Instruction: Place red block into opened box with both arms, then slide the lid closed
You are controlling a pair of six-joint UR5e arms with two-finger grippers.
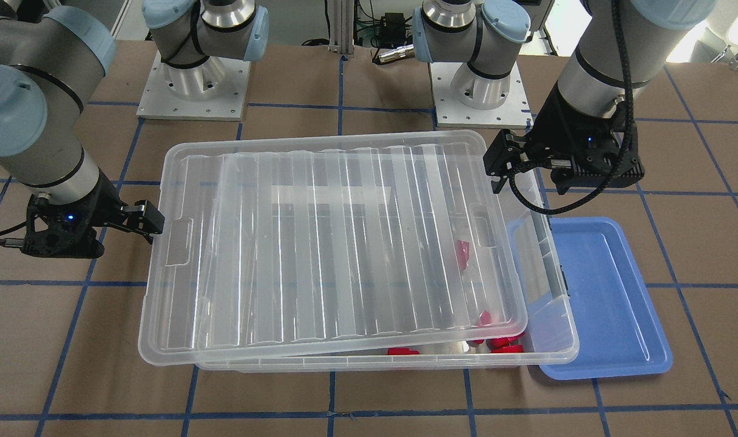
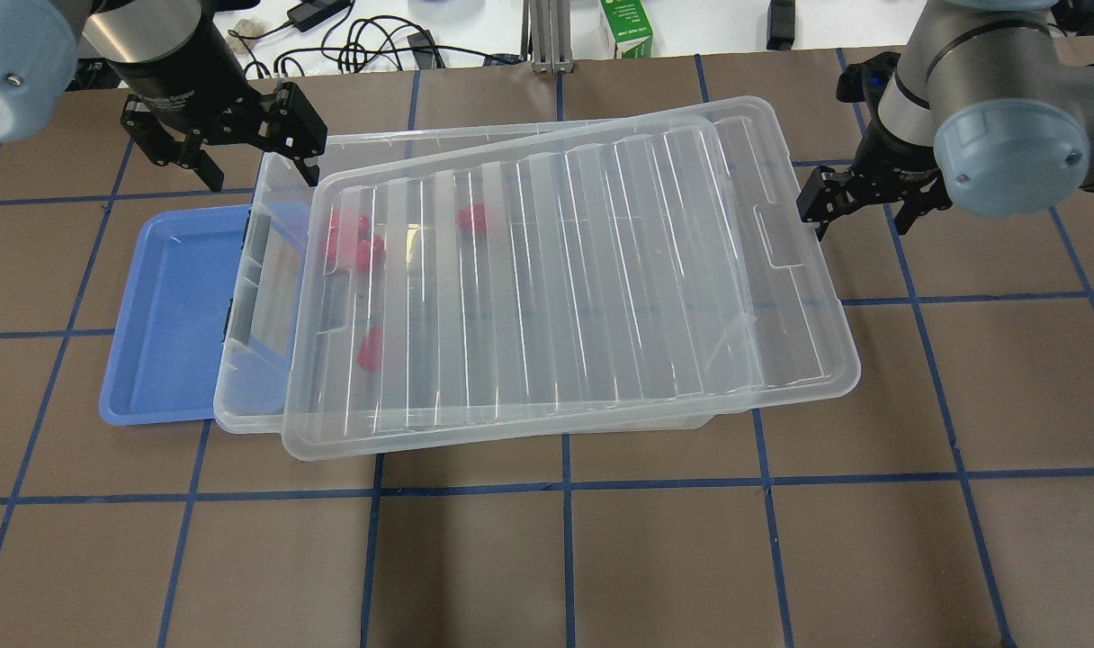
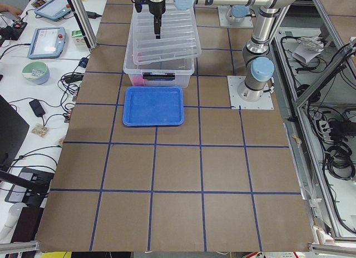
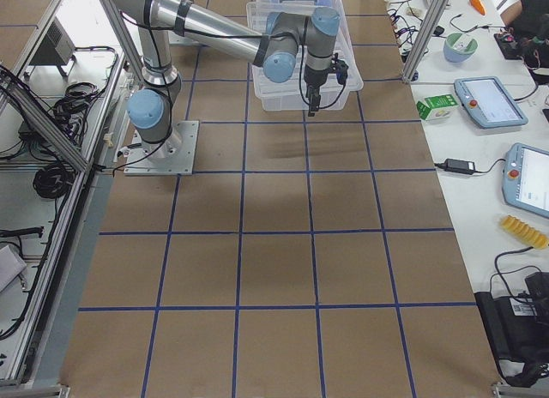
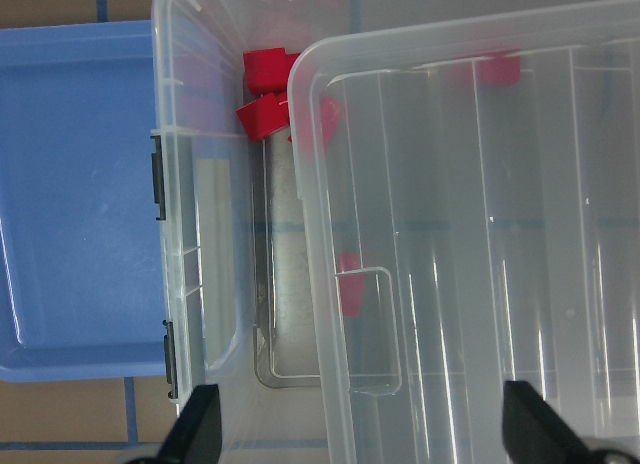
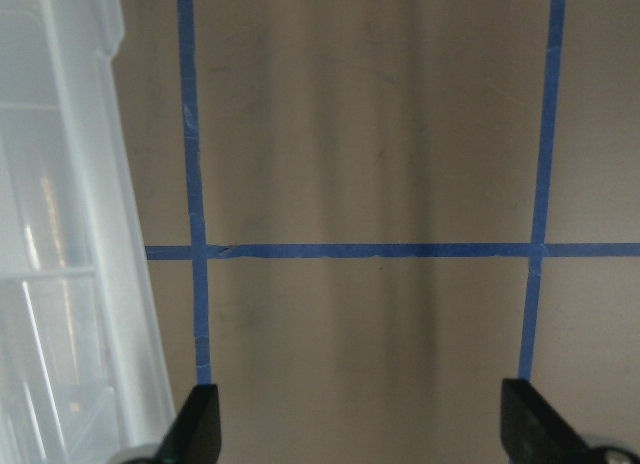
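**A:** What does the left end effector (image 2: pixel 259 171) hold?

**B:** Nothing. Its fingers stand wide apart and empty, above the far corner of the box (image 2: pixel 241 270) at its uncovered end.

**A:** And the right end effector (image 2: pixel 860 214)?

**B:** It is also spread wide and empty. It hangs over bare worktop (image 2: pixel 601 558) just beside the right short edge of the lid (image 2: pixel 583 270), and as far as I can see it is not touching it.

**A:** Why there?

**B:** My guess is this. The red blocks (image 5: pixel 262 117) are in the box, bunched toward its left end, so only the closing is left. The lid lies skewed on the rim and shifted to the right, so it overhangs there and leaves a strip open on the left. A push on the right edge would slide it home. The left end effector may be placed to meet the lid or square it.

**A:** What can't you make out?

**B:** I can't count the red blocks, because those under the ribbed lid are only pink smears. The box's right end is lost beneath the lid. The box's left end overlaps the tray (image 2: pixel 160 306), but I cannot tell whether it rests on it. The side views are too small to help.
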